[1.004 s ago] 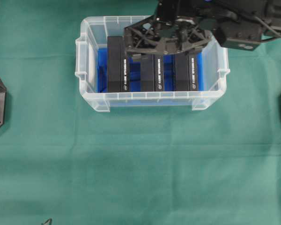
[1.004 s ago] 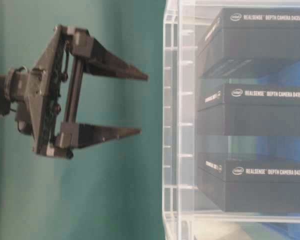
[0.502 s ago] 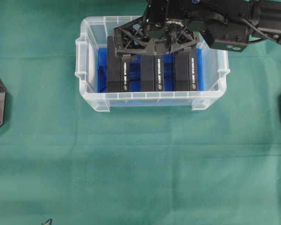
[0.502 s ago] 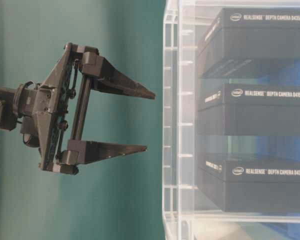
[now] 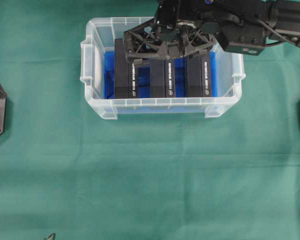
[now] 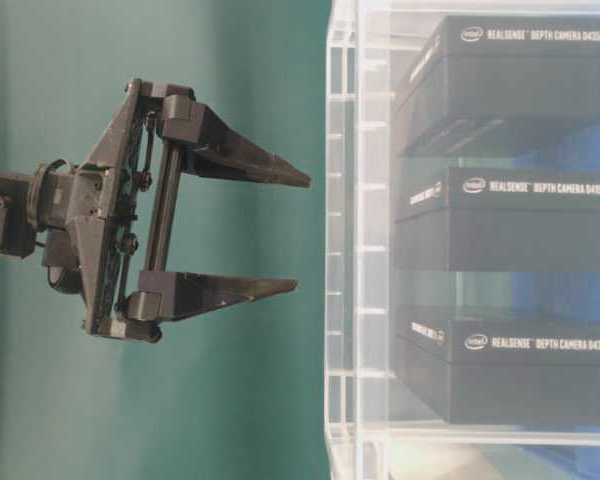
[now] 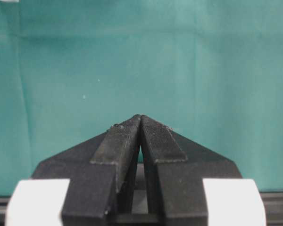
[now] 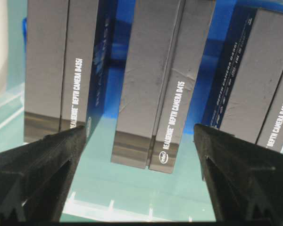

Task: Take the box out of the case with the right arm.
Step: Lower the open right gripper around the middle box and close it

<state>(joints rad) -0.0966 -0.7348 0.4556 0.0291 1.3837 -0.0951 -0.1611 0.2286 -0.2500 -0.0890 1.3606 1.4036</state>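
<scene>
The right gripper (image 5: 166,47) hangs above the case (image 5: 92,75), fingers (image 8: 42,165) spread wide and holding nothing; the middle box (image 8: 155,89) lies between them, below.

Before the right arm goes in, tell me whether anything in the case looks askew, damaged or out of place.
Nothing stands out. Three black boxes, left, middle and right, stand on edge side by side in the case, gaps between them. The middle box shows light scuffs in the wrist view. The right gripper hangs above them, jaws open.
</scene>
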